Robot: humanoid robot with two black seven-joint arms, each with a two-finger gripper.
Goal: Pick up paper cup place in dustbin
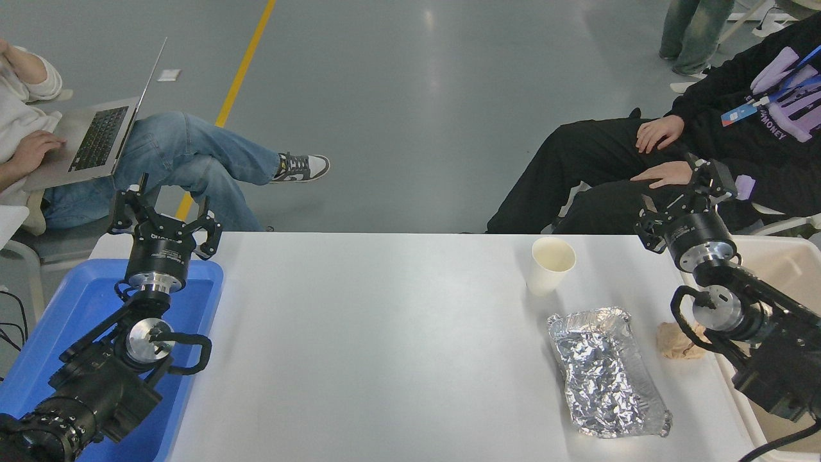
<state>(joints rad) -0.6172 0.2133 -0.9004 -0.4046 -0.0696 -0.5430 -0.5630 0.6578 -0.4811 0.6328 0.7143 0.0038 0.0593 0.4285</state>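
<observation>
- Cup: the paper cup [551,264] stands upright on the white table [385,333], toward two o'clock from the table's middle, close to the far edge. Its open mouth faces up and shows a cream inside. Nothing touches it.
- The dustbin [792,266], a beige tub with a thick rim, sits at the table's three o'clock side, partly cut off by the picture's edge and partly hidden behind the right arm.
- The right gripper [686,196] is held above the far corner of the dustbin, at three o'clock from the cup and well apart from it. Its fingers are spread wide and hold nothing.
- The left gripper [165,215] is parked at nine o'clock over the far end of a blue tray [77,308], fingers splayed wide, empty.
- A crumpled foil tray [603,372] lies at six o'clock from the cup, near it but not touching.
- A crumpled tan paper ball [678,340] rests at three o'clock from the foil, just beside the right arm's wrist.
- Beyond the table's far edge, a person in black [641,173] sits at one o'clock with both hands on the lap, and another person with a laptop [96,138] sits at ten o'clock.
</observation>
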